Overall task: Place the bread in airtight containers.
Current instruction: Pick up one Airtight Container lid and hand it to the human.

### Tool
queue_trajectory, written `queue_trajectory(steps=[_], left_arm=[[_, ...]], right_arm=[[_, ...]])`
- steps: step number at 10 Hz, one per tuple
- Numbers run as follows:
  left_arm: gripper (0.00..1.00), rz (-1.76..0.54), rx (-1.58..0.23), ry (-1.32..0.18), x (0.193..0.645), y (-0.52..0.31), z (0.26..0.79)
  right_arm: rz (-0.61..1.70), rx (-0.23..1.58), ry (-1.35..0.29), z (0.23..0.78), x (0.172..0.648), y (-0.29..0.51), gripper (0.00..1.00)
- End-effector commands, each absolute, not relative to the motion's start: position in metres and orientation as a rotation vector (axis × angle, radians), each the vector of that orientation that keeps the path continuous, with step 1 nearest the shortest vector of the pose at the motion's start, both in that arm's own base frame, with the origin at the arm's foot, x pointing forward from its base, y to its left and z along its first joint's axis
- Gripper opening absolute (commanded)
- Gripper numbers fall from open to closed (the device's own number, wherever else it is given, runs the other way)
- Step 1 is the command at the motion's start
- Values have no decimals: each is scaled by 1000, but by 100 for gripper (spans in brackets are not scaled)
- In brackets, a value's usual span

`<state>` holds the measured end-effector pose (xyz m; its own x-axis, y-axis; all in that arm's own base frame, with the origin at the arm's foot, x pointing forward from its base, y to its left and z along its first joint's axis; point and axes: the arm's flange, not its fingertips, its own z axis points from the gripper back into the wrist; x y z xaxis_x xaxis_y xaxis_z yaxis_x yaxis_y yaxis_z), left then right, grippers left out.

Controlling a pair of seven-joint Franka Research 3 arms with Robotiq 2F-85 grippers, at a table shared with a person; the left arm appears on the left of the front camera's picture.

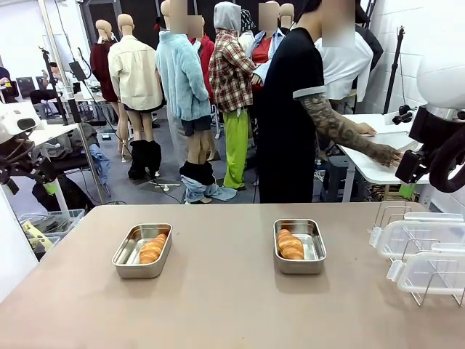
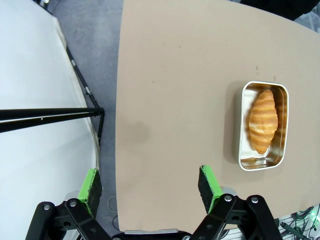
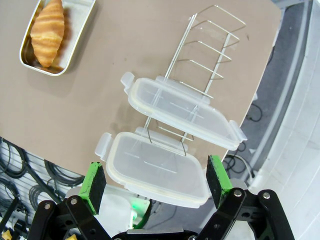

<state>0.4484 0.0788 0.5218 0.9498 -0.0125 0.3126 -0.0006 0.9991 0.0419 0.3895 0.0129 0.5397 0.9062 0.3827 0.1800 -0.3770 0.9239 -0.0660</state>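
your left gripper (image 2: pixel 150 182) hangs wide open and empty over the tabletop's (image 1: pixel 218 305) left edge. left tin (image 1: pixel 129 256) holds one croissant (image 1: pixel 153 248), right tin (image 1: pixel 314 251) holds a second croissant (image 1: pixel 290 245). clear lids (image 1: pixel 418 236) rest on the wire rack (image 1: pixel 389 211) at right. your right gripper (image 3: pixel 155 176) faces them, wide open and empty.

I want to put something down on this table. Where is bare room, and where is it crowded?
The widest free patch of the table lies between the left tin and the right tin. The near strip before both tins is bare too. It is crowded at the right edge, where two clear lids lie over a wire rack.
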Motion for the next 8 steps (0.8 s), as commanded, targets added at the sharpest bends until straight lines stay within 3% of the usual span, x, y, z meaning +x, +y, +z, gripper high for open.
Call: queue_trajectory(steps=[1, 8], left_arm=[[100, 15, 68, -316, 445, 78, 522], [100, 15, 68, -316, 445, 78, 522]], right_arm=[[375, -39, -197, 540, 393, 15, 100], [375, -39, -197, 540, 393, 15, 100]])
